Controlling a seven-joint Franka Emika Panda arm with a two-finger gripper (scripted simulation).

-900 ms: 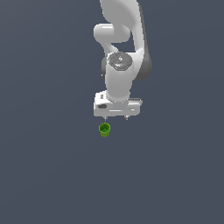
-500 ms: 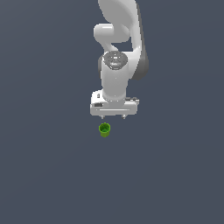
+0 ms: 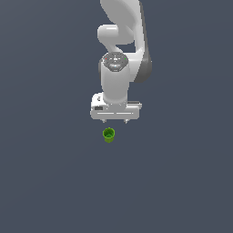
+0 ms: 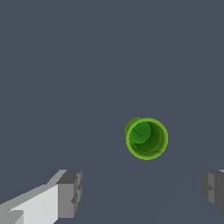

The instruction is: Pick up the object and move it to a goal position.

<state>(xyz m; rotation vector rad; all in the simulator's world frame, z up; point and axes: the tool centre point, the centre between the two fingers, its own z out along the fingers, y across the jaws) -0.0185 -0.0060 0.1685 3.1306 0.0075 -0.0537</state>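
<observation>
While the pincer (image 3: 115, 121) hangs spread wide and holding nothing, the green cup (image 3: 108, 135) stands upright on the dark surface (image 3: 45, 182), mouth up, apart from the fingertips (image 4: 70, 192) and off the line between them, so it likely needs centring first. No surface edges or corners show.

A plain, flat, dark grey-blue ground surface (image 3: 45, 182), uniform and unmarked across both views.
</observation>
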